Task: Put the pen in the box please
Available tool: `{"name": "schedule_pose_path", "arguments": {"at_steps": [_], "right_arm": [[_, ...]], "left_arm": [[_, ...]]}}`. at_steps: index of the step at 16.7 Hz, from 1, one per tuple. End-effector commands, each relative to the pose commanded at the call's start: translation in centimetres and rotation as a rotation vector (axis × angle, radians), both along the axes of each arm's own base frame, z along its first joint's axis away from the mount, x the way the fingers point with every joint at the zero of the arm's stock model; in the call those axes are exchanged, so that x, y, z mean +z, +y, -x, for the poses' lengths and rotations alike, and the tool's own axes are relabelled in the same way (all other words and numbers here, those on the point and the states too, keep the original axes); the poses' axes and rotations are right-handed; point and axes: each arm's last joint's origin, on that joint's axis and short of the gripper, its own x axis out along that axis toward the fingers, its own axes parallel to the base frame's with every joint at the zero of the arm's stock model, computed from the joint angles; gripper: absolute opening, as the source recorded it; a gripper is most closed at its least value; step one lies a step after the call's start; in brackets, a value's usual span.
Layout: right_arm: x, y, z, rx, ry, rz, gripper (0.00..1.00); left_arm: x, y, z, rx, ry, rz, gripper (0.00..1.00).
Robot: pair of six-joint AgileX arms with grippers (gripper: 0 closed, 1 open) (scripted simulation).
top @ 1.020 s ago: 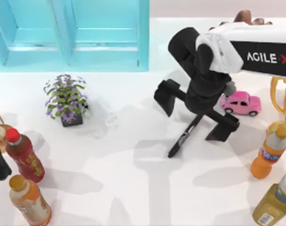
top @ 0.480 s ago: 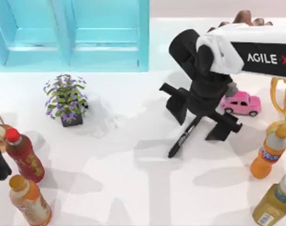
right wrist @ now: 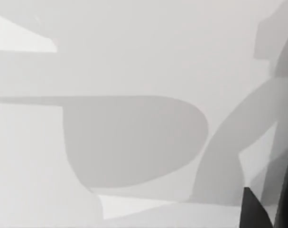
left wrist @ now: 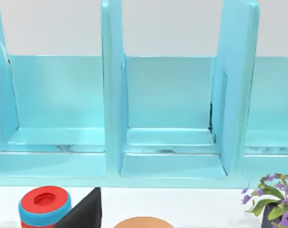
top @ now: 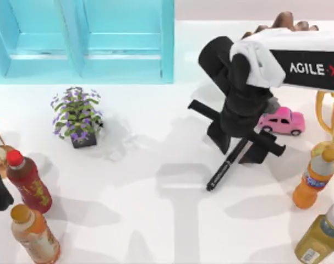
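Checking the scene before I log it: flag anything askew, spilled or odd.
Nothing is spilled or damaged. The one thing off level is the pen, which slants down out of the right gripper, its free end toward the table. Bottles, plant, pink car and box stand upright.

White capitals reading "AGILE X", the X marked in red, stand on the black panel of the right arm (top: 312, 69) in the top view. The pen (top: 228, 166) carries small pale lettering mid-barrel, too small to read. The bottles' labels, on the red-capped bottle (top: 28, 181), the orange bottle (top: 312, 179) and the yellow-green bottle (top: 321, 236), show print that cannot be made out.
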Motion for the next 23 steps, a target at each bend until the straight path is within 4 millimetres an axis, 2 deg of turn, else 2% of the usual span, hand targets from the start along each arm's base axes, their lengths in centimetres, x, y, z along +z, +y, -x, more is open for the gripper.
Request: {"name": "schedule_pose_path", "arguments": {"at_steps": [3, 4, 7, 14, 16, 20, 21, 23], "right_arm": [[0.0, 0.0, 0.0, 0.000, 0.000, 0.000, 0.00], [3.0, -0.7, 0.6, 0.027, -0.011, 0.031, 0.00], [4.2, -0.6, 0.3, 0.021, -0.014, 0.029, 0.00], [12.2, -0.6, 0.5, 0.026, -0.003, 0.036, 0.00], [13.0, -0.7, 0.6, 0.027, -0.011, 0.031, 0.00], [12.9, -0.7, 0.5, 0.027, -0.011, 0.031, 0.00], [13.5, -0.8, 0.3, 0.022, -0.034, 0.015, 0.00], [16.2, -1.9, -0.5, 0.000, -0.130, -0.048, 0.00]], "left_arm": [[0.0, 0.0, 0.0, 0.000, 0.000, 0.000, 1.00], [0.0, 0.0, 0.0, 0.000, 0.000, 0.000, 1.00], [0.0, 0.0, 0.0, 0.000, 0.000, 0.000, 1.00], [0.0, 0.0, 0.0, 0.000, 0.000, 0.000, 1.00], [0.0, 0.0, 0.0, 0.000, 0.000, 0.000, 1.00], [0.0, 0.0, 0.0, 0.000, 0.000, 0.000, 1.00], [0.0, 0.0, 0.0, 0.000, 0.000, 0.000, 1.00], [0.0, 0.0, 0.0, 0.000, 0.000, 0.000, 1.00]]}}
